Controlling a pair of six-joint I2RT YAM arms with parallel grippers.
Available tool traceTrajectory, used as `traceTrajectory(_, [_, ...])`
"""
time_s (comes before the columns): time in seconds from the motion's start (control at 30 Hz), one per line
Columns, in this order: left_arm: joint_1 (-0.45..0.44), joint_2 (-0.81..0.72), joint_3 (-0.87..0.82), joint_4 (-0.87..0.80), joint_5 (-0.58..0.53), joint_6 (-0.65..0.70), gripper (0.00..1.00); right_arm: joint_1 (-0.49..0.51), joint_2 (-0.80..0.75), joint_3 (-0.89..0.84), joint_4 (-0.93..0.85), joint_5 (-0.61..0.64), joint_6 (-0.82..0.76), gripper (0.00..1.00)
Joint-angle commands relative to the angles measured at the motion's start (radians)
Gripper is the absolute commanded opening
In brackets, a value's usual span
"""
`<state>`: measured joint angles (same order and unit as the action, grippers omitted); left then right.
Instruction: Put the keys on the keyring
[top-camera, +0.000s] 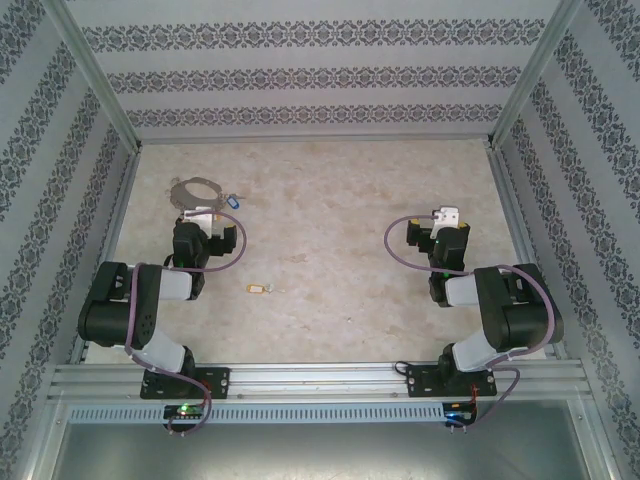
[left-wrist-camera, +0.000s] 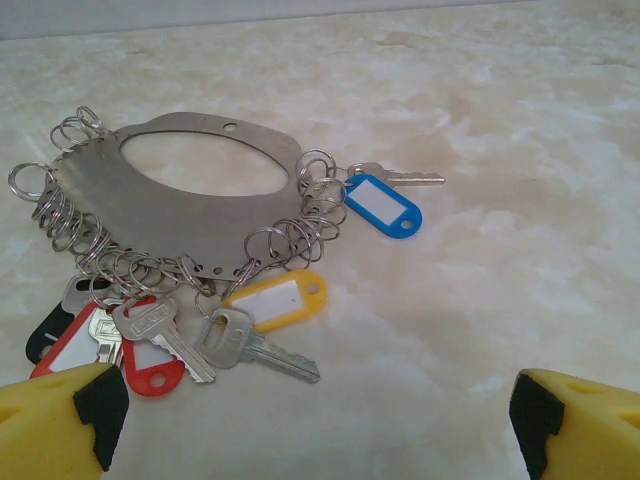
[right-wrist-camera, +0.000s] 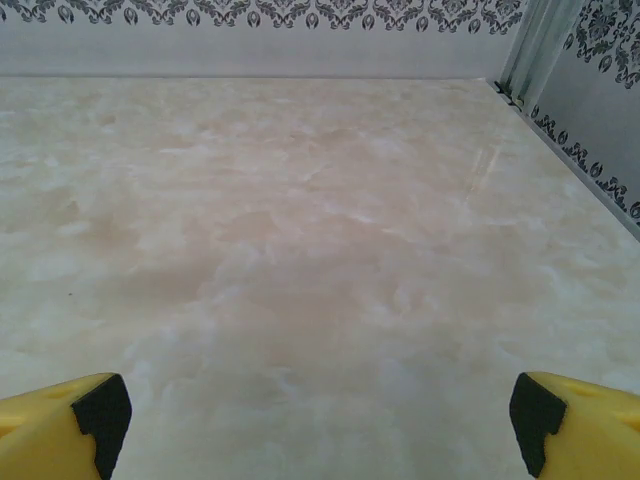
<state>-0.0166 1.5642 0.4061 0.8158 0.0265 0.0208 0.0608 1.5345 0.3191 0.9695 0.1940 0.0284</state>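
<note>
Three patterned walls (top-camera: 320, 75) around a marbled tabletop (top-camera: 340, 230) with keyring (top-camera: 198, 190).

Right gripper (right-wrist-camera: 320, 425) mine, low over table (right-wrist-camera: 320, 220), jaws spread wide. Yellow fingertips (right-wrist-camera: 50, 430) at both bottom corners, black pads (right-wrist-camera: 100, 410) facing inward. Table beige, marbled. Patterned back wall (right-wrist-camera: 250, 40) at far edge. Metal post (right-wrist-camera: 535, 45) at far right corner, patterned side wall (right-wrist-camera: 605, 110) beside it.
</note>
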Motion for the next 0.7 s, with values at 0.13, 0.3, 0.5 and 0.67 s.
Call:
traceTrajectory(0.13, [0.017, -0.004, 0.017, -0.004, 0.011, -0.016, 0.99, -0.007, -0.002, 0.019, 0.020, 0.012, 0.019, 0.98])
traceTrajectory(0.3, [0.017, -0.002, 0.017, -0.005, 0.012, -0.016, 0.99, -0.029, -0.005, 0.020, 0.009, -0.032, 0.033, 0.98])
traceTrajectory(0.5, [0.017, -0.003, 0.017, -0.004, 0.013, -0.016, 0.99, -0.030, -0.005, 0.019, 0.017, -0.043, 0.031, 0.98])
traceTrajectory(0.67, [0.019, -0.004, 0.019, -0.004, 0.008, -0.021, 0.99, -0.051, -0.008, 0.020, 0.025, -0.095, 0.043, 0.98])
